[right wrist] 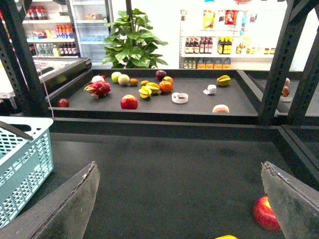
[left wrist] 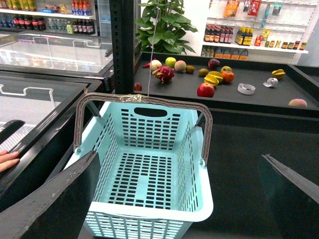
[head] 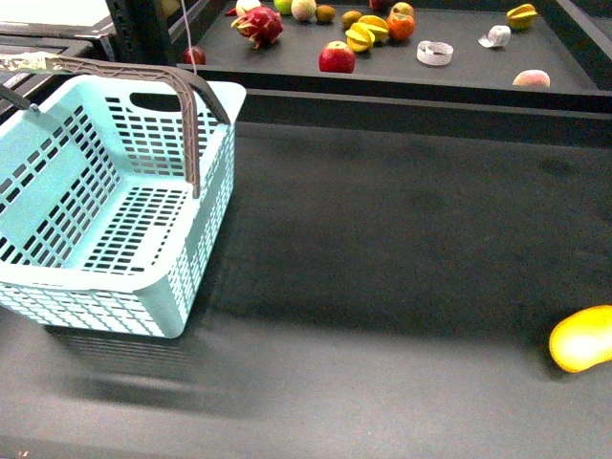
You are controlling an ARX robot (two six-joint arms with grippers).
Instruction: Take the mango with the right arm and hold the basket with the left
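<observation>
Mango (head: pixel 581 338) lies near-right on the table (head: pixel 382 239), basket (head: pixel 105 210) left. Left claw (left wrist: pixel 179 155) and right claw (right wrist: pixel 179 164) gape open; best straddle the mango's narrow width.

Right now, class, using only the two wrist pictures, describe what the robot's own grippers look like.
Only the fingers show. The left gripper has two dark grey, flat, wedge-shaped fingers tapering to points. The right gripper has similar dark grey fingers with paler, scuffed edges. No cables or markings are visible, and neither arm appears in the front view.
</observation>
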